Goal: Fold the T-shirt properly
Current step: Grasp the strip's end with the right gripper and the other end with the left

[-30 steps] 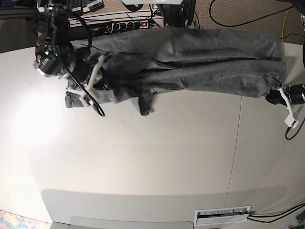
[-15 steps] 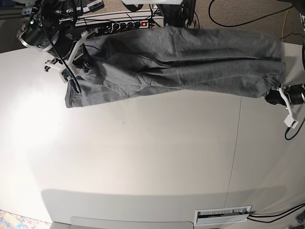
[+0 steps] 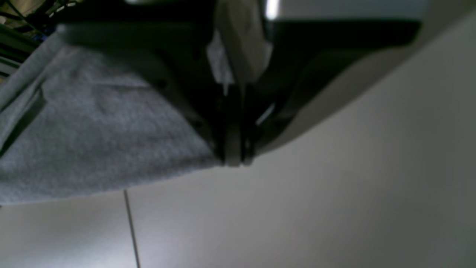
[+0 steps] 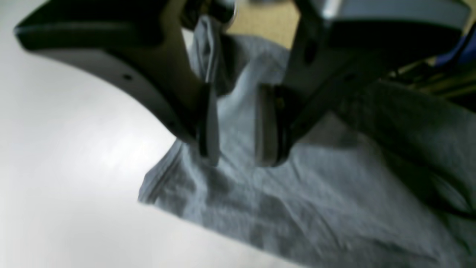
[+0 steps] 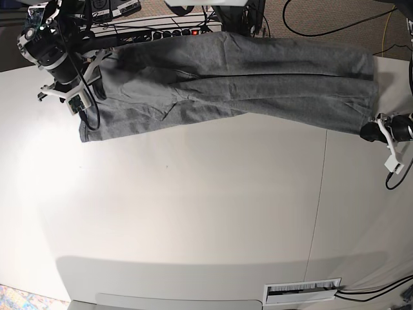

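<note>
My tabletop (image 5: 193,213) carries the T-shirt (image 5: 245,77) stretched in a long band along its far edge, which I judge is to flatten it for folding. The left gripper (image 5: 374,131) stays clamped on one end at the right edge. The right gripper (image 4: 234,149) hovers over the other end; only its wrist view shows the jaws apart, cloth loose between them.

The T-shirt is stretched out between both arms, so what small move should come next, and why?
Probably lift the right gripper clear: its jaws stand apart above the T-shirt, whose end lies on the table. The left gripper is shut on the other corner, holding the stretch.
</note>
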`<act>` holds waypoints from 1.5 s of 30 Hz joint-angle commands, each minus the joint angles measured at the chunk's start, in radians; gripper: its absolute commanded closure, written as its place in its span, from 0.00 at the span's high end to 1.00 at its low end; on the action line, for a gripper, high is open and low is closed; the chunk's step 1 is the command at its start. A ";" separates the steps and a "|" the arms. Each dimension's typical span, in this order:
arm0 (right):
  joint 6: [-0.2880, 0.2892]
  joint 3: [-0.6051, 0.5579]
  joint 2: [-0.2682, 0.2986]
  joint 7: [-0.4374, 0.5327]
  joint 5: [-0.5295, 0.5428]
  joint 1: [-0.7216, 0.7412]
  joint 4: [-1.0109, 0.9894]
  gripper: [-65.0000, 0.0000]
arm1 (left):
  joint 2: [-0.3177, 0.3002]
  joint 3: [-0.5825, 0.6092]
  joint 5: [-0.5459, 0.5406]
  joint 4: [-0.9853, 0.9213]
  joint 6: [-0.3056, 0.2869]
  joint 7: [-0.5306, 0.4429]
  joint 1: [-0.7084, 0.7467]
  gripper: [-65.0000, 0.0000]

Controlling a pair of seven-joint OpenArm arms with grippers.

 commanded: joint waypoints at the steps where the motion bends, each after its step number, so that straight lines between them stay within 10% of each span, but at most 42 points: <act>1: -0.002 0.009 0.013 0.029 0.023 0.012 0.018 0.28 | -0.017 -0.003 0.016 0.005 0.002 0.009 -0.008 0.00; 12: 0.002 -0.022 -0.012 -0.022 0.282 0.068 0.018 0.28 | -0.017 -0.003 0.016 0.005 0.002 0.011 -0.009 0.04; 17: 0.002 -0.146 -0.006 -0.022 0.198 0.057 0.002 0.24 | -0.027 -0.003 0.015 0.021 0.002 0.056 -0.016 0.28; 22: 0.002 -0.276 -0.004 0.006 0.047 0.072 -0.072 0.00 | -0.063 -0.003 -0.043 0.087 0.002 0.126 -0.016 0.28; 34: 0.001 -0.354 -0.007 0.051 -0.080 0.188 -0.259 0.00 | -0.123 -0.003 -0.453 0.180 0.002 0.378 -0.010 0.28; 45: 0.001 -0.354 -0.007 0.068 -0.109 0.198 -0.262 0.00 | -0.026 -0.003 -0.462 0.180 0.002 0.471 0.117 0.13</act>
